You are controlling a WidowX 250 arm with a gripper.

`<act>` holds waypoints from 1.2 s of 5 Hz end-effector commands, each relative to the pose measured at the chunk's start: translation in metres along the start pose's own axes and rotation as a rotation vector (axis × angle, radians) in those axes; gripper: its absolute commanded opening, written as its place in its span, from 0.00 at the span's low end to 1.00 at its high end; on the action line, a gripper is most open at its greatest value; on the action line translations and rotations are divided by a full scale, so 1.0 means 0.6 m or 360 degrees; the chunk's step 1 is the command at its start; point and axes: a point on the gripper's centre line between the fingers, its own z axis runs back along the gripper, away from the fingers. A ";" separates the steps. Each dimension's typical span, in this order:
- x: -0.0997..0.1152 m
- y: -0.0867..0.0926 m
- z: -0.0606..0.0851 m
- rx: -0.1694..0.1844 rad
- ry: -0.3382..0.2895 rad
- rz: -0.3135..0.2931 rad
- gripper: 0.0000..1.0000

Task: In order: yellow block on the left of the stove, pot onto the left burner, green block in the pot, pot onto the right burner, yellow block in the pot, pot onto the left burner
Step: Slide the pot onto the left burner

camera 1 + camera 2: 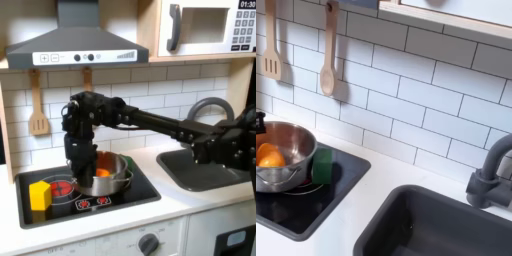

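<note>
The black robot arm's claw [80, 168] hangs low at the rim of the round shiny steel pot [106, 178], probably to move it left; whether it is clenched I cannot tell. The small yellow block [40, 194] stands on the glossy black stove [125, 195], at the first exterior view's left. An orange piece [270, 157] lies inside the pot, and a small dark green block [322, 165] touches its wall.

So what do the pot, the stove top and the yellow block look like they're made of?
The pot looks like polished steel: its wall is shiny and mirrors the orange piece inside. The stove looks like glossy black plastic or glass with printed red rings; which one I can't tell. The yellow block has flat, matte, even colour, so probably painted wood or plastic.
</note>
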 end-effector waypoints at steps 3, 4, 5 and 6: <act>0.031 0.015 -0.006 0.0010 -0.0012 0.0059 0.00; 0.037 0.016 -0.002 0.0002 -0.0025 0.0066 0.00; 0.039 0.020 -0.004 0.0007 -0.0019 0.0072 0.00; 0.045 0.029 -0.002 0.0004 -0.0020 0.0098 0.00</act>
